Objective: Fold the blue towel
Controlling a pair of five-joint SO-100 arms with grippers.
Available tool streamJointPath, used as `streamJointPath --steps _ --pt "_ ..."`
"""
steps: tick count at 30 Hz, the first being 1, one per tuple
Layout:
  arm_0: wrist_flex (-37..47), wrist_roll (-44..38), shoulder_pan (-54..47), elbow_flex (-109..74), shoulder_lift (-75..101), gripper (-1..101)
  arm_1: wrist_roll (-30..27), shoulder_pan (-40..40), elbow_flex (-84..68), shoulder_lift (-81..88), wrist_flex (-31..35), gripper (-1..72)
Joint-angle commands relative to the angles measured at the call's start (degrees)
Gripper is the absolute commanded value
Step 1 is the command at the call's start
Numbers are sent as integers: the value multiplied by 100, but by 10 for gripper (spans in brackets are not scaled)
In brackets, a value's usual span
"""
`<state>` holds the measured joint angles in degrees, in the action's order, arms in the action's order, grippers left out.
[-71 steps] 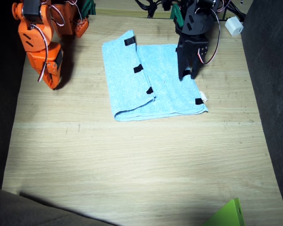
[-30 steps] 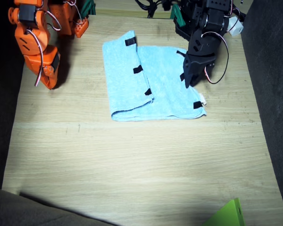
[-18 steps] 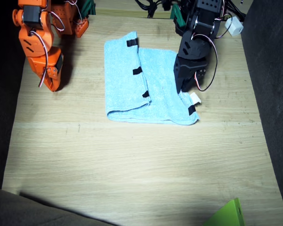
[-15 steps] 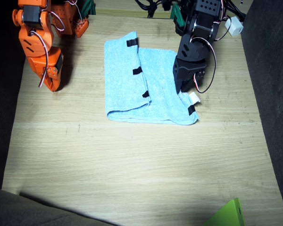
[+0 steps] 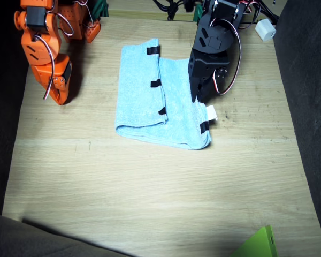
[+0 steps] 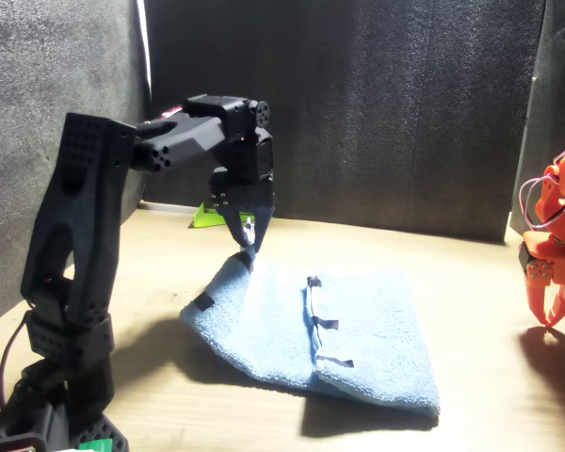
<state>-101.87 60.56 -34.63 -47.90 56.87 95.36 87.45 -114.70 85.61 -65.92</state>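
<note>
The blue towel (image 5: pixel 142 96) lies on the wooden table, one side folded in over the middle, with black strips along that folded edge. A white tag (image 5: pixel 211 112) sticks out at the other side. My left gripper (image 5: pixel 199 97), on the black arm, is shut on that tagged edge. In the front view the left gripper (image 6: pixel 248 256) pinches the blue towel (image 6: pixel 358 325) and holds the edge slightly raised. My right gripper (image 5: pixel 58 95), on the orange arm, points down at the table, apart from the towel and looking shut; the front view shows the right gripper (image 6: pixel 550 313) at the frame's edge.
A green object (image 5: pixel 257 243) pokes in at the near table edge. A white block (image 5: pixel 266 29) on a cable hangs beside the left arm's base. Dark walls surround the table (image 5: pixel 150 182). Cables run behind the arms.
My left gripper closed on the towel's tagged edge and drew it in toward the folded side, making the towel narrower. The right arm shifted slightly early on, then stayed still.
</note>
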Motion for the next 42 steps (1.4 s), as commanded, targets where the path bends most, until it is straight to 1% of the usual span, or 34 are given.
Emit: streamJointPath --steps 1,4,7,9,11,23,30,42 --pt "-185 88 211 448 -88 -5 70 105 -26 26 -26 13" --pt "-316 105 378 800 -352 -5 88 114 -26 18 -35 13" --pt "-686 149 545 1494 -756 -5 97 114 -26 9 -35 14" --pt "-1063 176 659 2215 -1125 -5 105 114 -26 9 -35 14" --pt "-1591 202 765 3357 -1679 -5 105 114 -18 0 -35 15" --pt "-1617 264 1178 4702 -2294 -5 167 185 18 -70 -62 18" --pt "-1617 396 1582 4764 -2391 -5 220 211 18 -97 -79 18" --pt "-1617 835 1916 4729 -1828 -5 264 202 79 -185 -105 21"
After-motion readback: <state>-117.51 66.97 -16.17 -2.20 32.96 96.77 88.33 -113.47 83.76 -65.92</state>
